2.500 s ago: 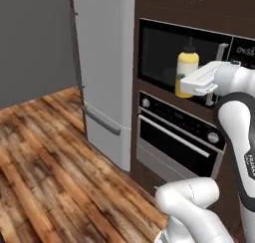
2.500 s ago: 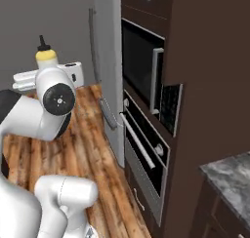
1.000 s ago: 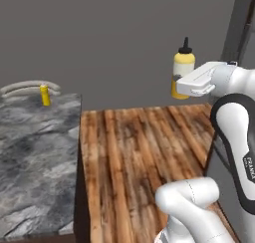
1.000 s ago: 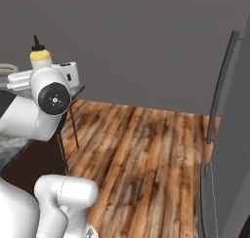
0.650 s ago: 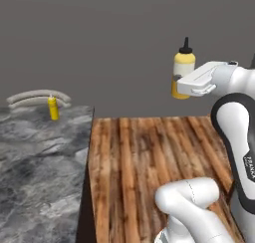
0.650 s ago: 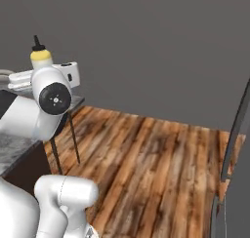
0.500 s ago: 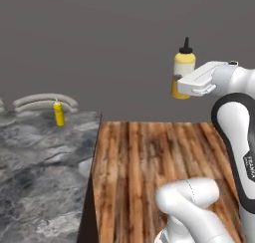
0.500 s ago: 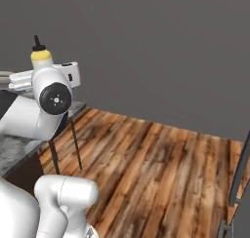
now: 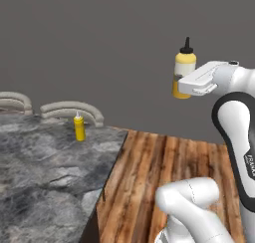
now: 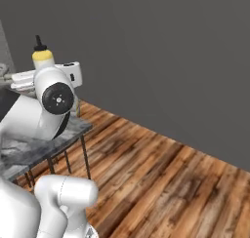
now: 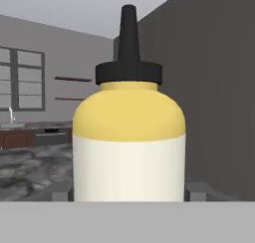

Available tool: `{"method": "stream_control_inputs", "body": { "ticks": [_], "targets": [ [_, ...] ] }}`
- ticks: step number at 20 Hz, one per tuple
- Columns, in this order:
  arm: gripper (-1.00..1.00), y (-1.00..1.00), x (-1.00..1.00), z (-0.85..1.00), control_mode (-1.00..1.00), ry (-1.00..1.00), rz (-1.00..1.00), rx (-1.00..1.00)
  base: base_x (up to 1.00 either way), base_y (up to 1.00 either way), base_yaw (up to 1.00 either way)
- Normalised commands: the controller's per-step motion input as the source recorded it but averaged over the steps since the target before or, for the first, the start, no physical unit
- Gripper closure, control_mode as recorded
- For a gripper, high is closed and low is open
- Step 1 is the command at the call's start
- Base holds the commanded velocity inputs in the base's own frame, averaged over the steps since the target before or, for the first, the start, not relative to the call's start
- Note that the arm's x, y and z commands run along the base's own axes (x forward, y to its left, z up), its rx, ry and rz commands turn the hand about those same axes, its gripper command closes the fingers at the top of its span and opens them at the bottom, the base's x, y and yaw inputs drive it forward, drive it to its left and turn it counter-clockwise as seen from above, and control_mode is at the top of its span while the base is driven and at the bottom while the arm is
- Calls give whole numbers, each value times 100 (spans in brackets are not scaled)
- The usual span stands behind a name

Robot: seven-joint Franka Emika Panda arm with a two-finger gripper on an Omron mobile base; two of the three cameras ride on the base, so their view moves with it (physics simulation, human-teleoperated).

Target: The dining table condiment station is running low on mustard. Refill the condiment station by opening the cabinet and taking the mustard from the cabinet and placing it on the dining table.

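Observation:
The mustard (image 9: 184,67), a squat yellow bottle with a dark pointed cap, stands upright in the air with my gripper (image 9: 180,86) shut on its lower body. In the right base view the mustard's top (image 10: 42,54) pokes up behind my arm. In the hand view the mustard (image 11: 128,147) is close up between the two fingertips (image 11: 60,191). The dining table (image 9: 45,182), with its grey marbled top, lies to the lower left, well below and left of the bottle. Its edge (image 10: 29,147) also runs along the left of the right base view. The cabinet is out of view.
A slimmer yellow bottle with a white nozzle (image 9: 78,128) stands on the table's far side. Two curved grey chair backs (image 9: 69,110) rise behind it. Wooden floor (image 10: 161,173) stretches to the right of the table, up to a plain grey wall (image 9: 99,48).
The whole picture has swung: the oven and fridge have left the views and the table has come in from the left. The mustard has stayed in the gripper at the same height.

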Motion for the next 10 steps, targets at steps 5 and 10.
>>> {"method": "stream_control_inputs", "body": {
  "ticks": [5,10],
  "targets": [
    [100,0,0,0,100,0,0,0,61,-29,57],
    [100,0,0,0,100,0,0,0,59,-30,60]
  ]
}}
